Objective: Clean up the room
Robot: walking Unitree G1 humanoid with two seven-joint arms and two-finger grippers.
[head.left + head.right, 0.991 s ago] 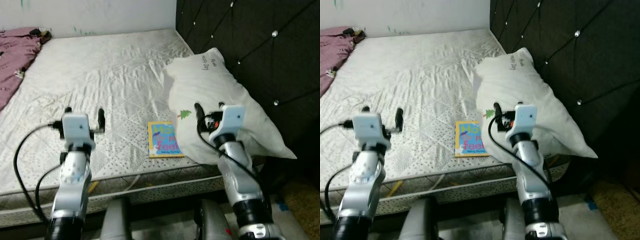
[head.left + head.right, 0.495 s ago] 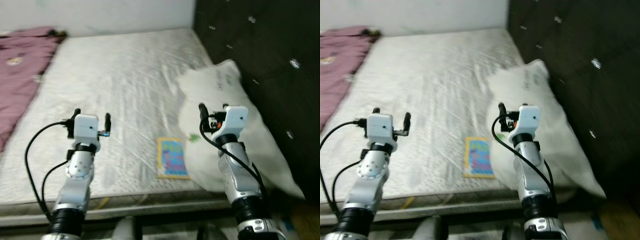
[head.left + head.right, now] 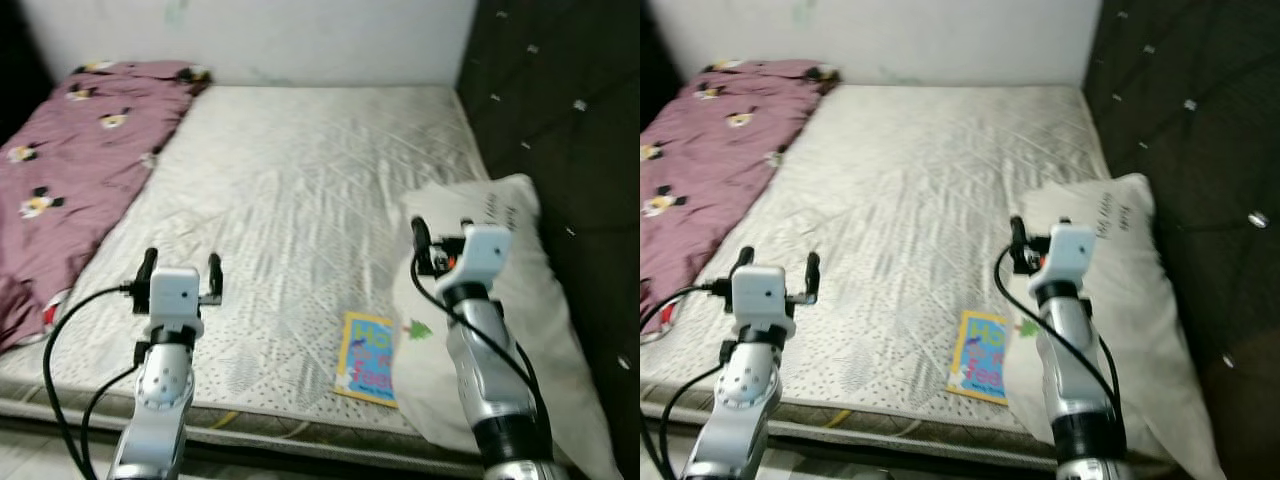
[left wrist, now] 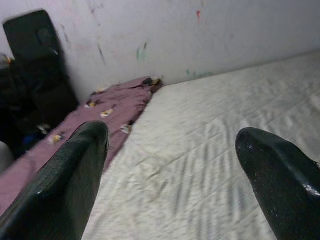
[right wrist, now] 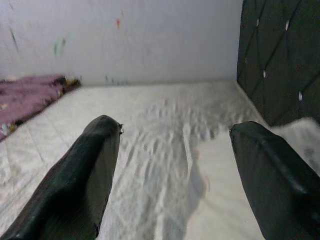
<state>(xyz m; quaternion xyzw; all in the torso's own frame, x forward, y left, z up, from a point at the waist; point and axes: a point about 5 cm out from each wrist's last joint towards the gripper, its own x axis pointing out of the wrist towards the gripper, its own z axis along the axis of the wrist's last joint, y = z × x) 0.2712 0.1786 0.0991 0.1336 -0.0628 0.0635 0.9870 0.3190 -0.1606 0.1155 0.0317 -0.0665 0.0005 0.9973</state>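
Left eye view: bare mattress (image 3: 300, 190) across the centre of the frame. Purple blanket (image 3: 70, 150) bunched at upper left. White pillow (image 3: 520, 300) at right, against the dark tufted headboard (image 3: 560, 100). Children's book (image 3: 368, 357) lay flat at lower centre, near the mattress's front edge, its right side tucked just under the pillow. Left gripper (image 3: 181, 272) hovered at lower left, fingers spread, empty. Right gripper (image 3: 441, 238) raised over the pillow, fingers apart, empty.

Right eye view: same layout. Book (image 3: 982, 357) lower centre, touching the pillow (image 3: 1120, 290).

Left wrist view: two black fingers (image 4: 60, 185) wide apart, nothing between them. Mattress and blanket (image 4: 100, 110) ahead, marked wall (image 4: 175, 35) behind.

Right wrist view: fingers (image 5: 85, 175) spread, nothing held. Pillow corner at lower right of frame, headboard (image 5: 280, 55) at upper right.

Judgement: book looks thin, light, fairly stiff, cover probably glossy and slippery. Lying flat on soft quilting, it should best be taken at the free left edge, pressing into the mattress to get one finger underneath. Pillow is soft and bulky: pinch a corner
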